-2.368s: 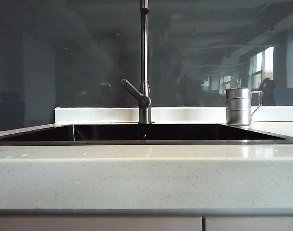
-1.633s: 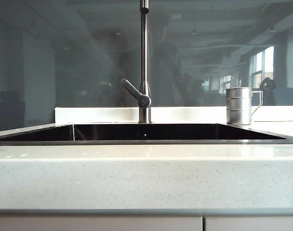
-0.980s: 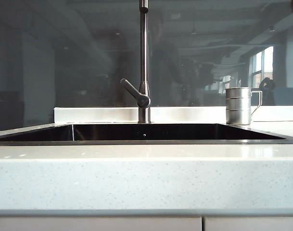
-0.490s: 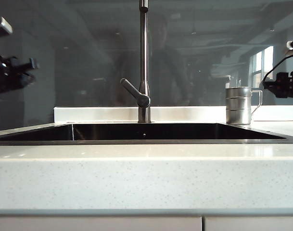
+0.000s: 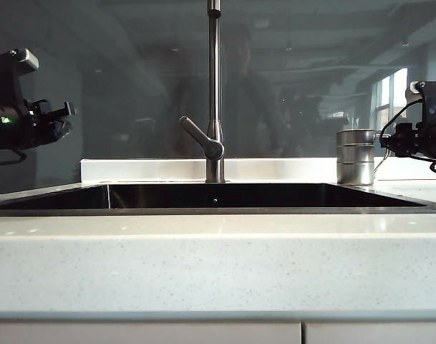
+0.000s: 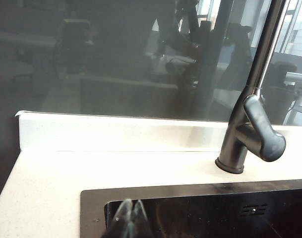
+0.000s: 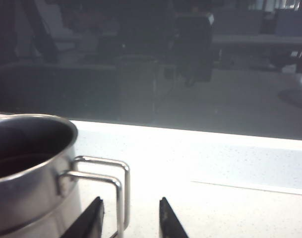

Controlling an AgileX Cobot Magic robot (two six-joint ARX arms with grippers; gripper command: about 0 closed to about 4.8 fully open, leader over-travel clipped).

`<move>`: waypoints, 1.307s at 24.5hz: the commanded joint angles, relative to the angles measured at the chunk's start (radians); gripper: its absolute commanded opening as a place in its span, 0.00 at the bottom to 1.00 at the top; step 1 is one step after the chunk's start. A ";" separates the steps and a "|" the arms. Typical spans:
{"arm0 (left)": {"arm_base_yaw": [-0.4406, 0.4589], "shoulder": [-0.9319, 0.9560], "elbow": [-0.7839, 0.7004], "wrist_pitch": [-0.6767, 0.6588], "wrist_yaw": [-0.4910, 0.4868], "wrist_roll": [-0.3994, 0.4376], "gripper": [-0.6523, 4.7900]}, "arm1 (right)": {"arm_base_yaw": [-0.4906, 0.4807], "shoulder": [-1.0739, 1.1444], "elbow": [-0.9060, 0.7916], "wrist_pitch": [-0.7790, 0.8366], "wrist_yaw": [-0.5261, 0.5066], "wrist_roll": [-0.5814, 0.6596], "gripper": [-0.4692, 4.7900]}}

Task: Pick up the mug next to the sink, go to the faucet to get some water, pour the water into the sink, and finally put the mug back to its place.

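Tabletop of pale speckled stone carries everything, and I read it from the left. My left gripper hangs high over the sink's left end with its jaws clenched on nothing, well apart from anything I need. Next comes the sink, dark inside, with the faucet rising behind its middle and the lever angled up toward the left. No water runs.

At the right, the mug stands upright on the tabletop at the sink's back corner. My right gripper hovers just beside it with its jaws released. From my right wrist, the thin wire handle sits next to one fingertip, and I cannot tell whether it lies inside the gap.

As I judge it, closing off-centre could let a finger push the wire, spinning or tipping the light mug toward the sink. Pinching thin wire alone may also let the mug swing once lifted.
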 commanded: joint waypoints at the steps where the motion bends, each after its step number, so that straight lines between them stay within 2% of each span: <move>1: 0.000 0.000 0.005 0.019 0.006 0.001 0.11 | 0.000 0.008 0.050 -0.040 -0.003 -0.001 0.39; 7: 0.000 0.000 0.005 0.021 0.006 0.001 0.11 | 0.012 0.048 0.113 -0.058 -0.004 0.000 0.39; 17: -0.001 0.000 0.005 0.021 0.006 0.001 0.11 | 0.027 0.054 0.128 -0.053 0.012 0.000 0.38; 20: -0.001 0.000 0.005 0.021 0.006 0.001 0.11 | 0.027 0.054 0.129 -0.045 0.012 0.000 0.33; 21: -0.001 0.000 0.005 0.021 0.006 0.001 0.11 | 0.027 0.054 0.129 -0.046 0.012 0.000 0.24; 24: -0.002 0.000 0.005 0.021 0.006 0.001 0.11 | 0.027 0.054 0.129 -0.045 0.013 0.000 0.21; 25: -0.002 0.000 0.005 0.021 0.006 0.000 0.11 | 0.027 0.054 0.129 -0.045 0.012 0.000 0.14; 27: -0.004 0.000 0.010 0.021 0.006 0.001 0.11 | 0.028 0.054 0.129 -0.045 0.013 0.000 0.08; 32: -0.023 0.010 0.047 0.008 0.008 0.005 0.11 | 0.027 0.048 0.129 -0.046 0.034 0.003 0.09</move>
